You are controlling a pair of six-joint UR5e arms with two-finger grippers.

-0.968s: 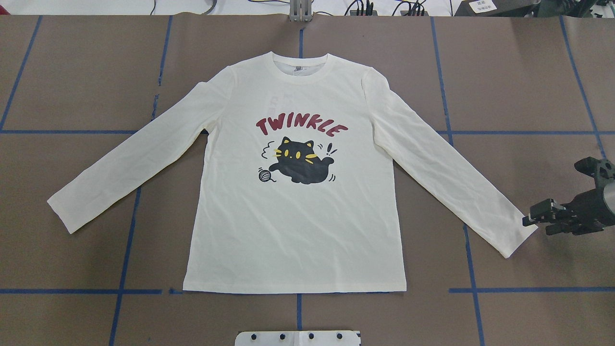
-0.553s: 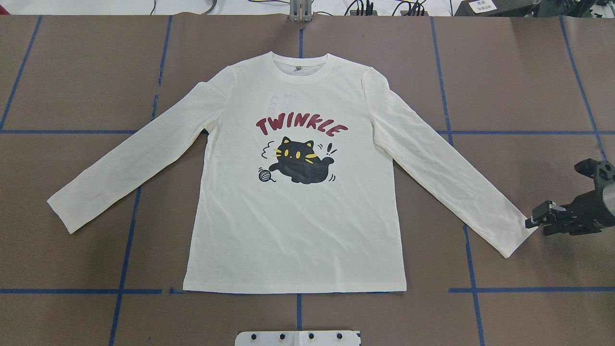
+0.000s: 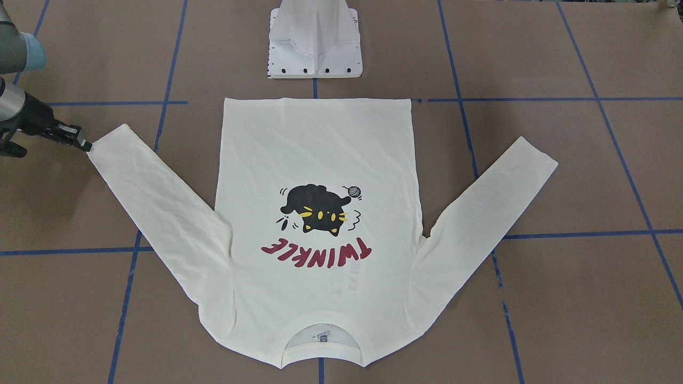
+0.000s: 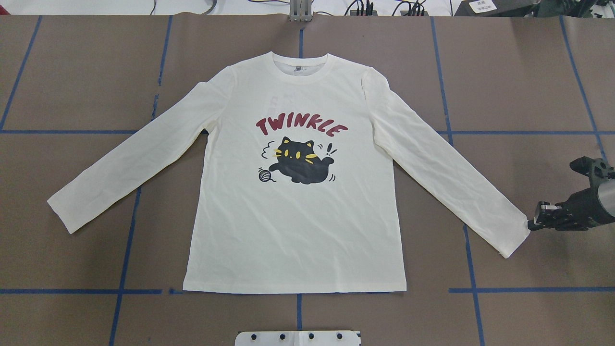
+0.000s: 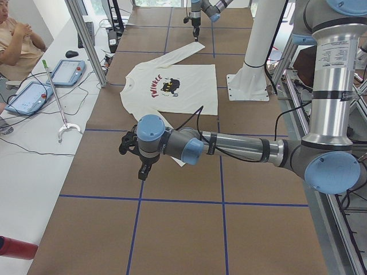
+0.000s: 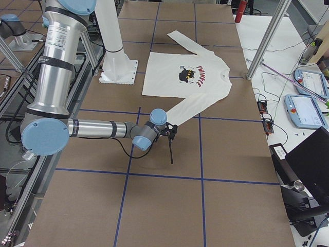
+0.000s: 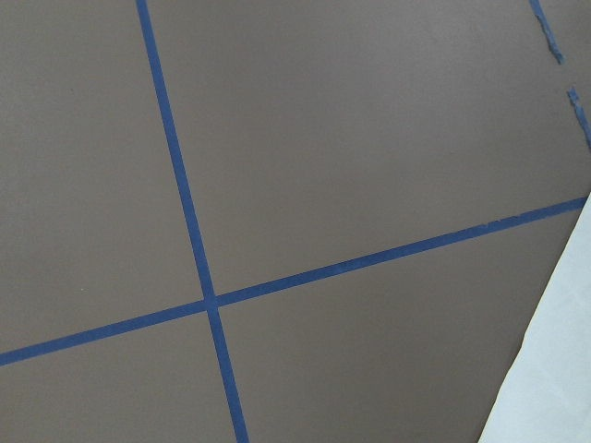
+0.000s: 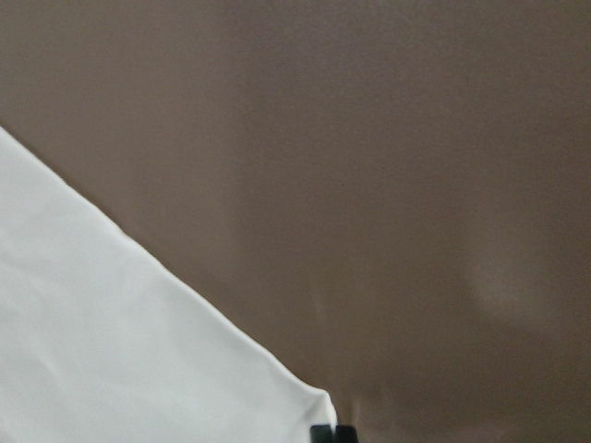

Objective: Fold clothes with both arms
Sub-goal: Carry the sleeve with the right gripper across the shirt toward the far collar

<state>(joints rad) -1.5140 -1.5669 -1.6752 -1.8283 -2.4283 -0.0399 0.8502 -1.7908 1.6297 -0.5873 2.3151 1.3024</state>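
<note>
- While the cream T-shirt (image 4: 298,230) lies flat, print up, mid-table (image 4: 528,72), your right hand (image 4: 530,224) touches the cuff (image 4: 514,238) corner on its side; whether it pinches cloth cannot be told.
- Seat fabric deep before lifting.
- Your left hand (image 5: 142,174) hovers near the other cuff, grip unreadable; lift both evenly.

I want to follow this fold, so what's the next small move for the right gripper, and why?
Probably lift the cuff. The right gripper sits low at the cuff's corner, tips right at its edge, while the shirt lies flat, unfolded, print up. The jaws are shut.
</note>
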